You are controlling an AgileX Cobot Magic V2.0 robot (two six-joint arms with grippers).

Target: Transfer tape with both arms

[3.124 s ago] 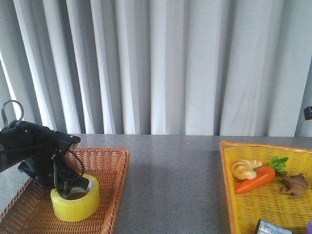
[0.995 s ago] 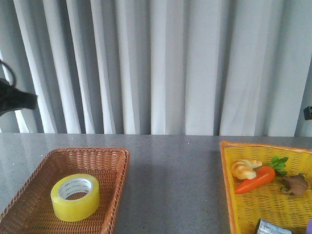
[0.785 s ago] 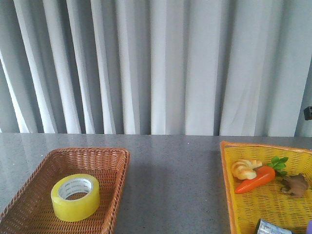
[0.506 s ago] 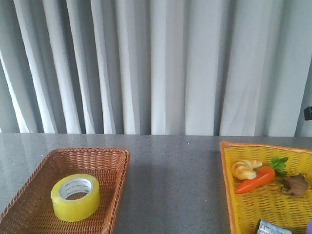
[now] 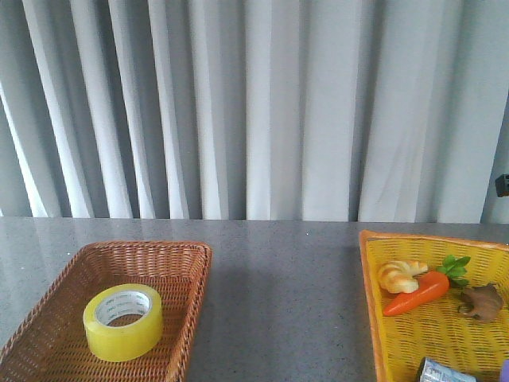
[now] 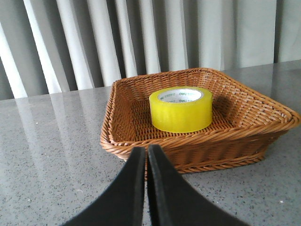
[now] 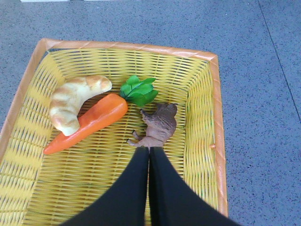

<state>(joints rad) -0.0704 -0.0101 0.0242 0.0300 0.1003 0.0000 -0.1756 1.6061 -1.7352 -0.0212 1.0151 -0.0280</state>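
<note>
Tape, a wide roll of translucent yellow packing tape [image 5: 123, 321] with a white printed core, is seated flat inside the brown woven wicker basket [image 5: 184, 273] on the grey speckled table [image 5: 282, 302]. A yellow woven tray [image 7: 202, 113] is loaded with an orange toy carrot [image 7: 89, 121], a toy croissant [image 7: 70, 101] and a small brown animal figure [image 7: 159, 125]. The left gripper [image 6: 145, 155] is clenched with fingertips pressed together, just outside the basket, grasping nothing; the right gripper [image 7: 149, 155] is likewise clenched and unloaded above the tray.
</note>
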